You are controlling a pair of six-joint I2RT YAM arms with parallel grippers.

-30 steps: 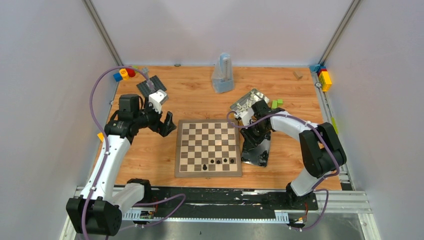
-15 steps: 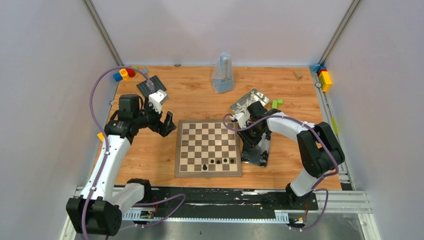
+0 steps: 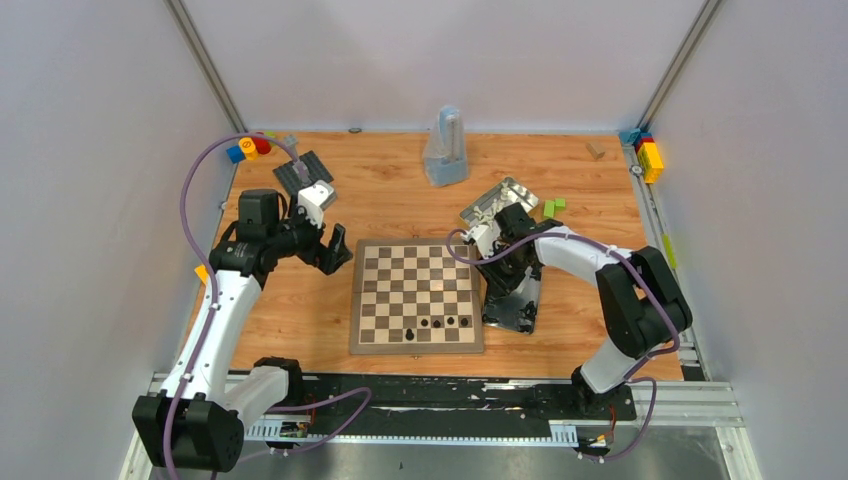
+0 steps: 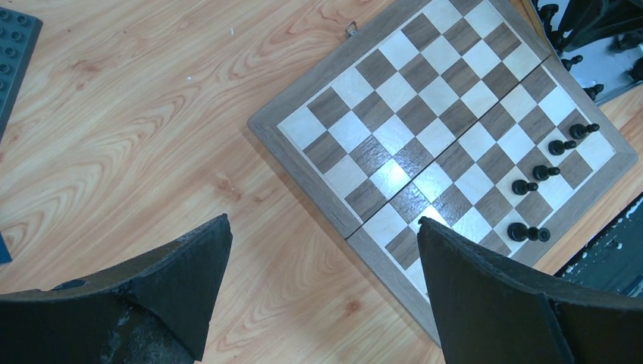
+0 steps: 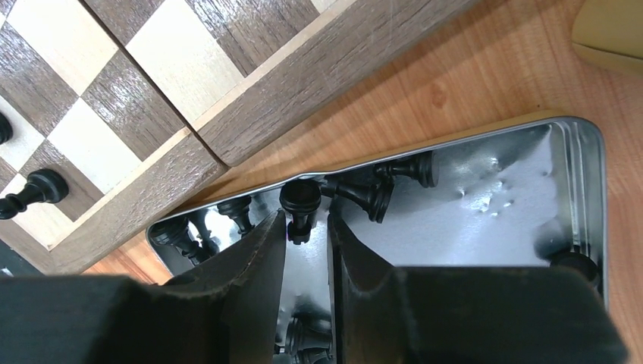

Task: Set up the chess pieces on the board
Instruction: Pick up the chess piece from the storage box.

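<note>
The chessboard lies at the table's middle, with several black chess pieces standing on its near rank; they also show in the left wrist view. My right gripper reaches into a shiny tin just right of the board. In the right wrist view its fingers stand narrowly apart round the thin end of a black pawn, with more black pieces lying in the tin. My left gripper hovers wide open and empty off the board's left edge.
A second tin with pale pieces lies behind the right gripper, green blocks beside it. A dark grey studded plate is at the back left, a translucent container at the back middle, coloured blocks at the far right corner.
My right gripper has hardly moved over the tin. The left arm has not moved.
</note>
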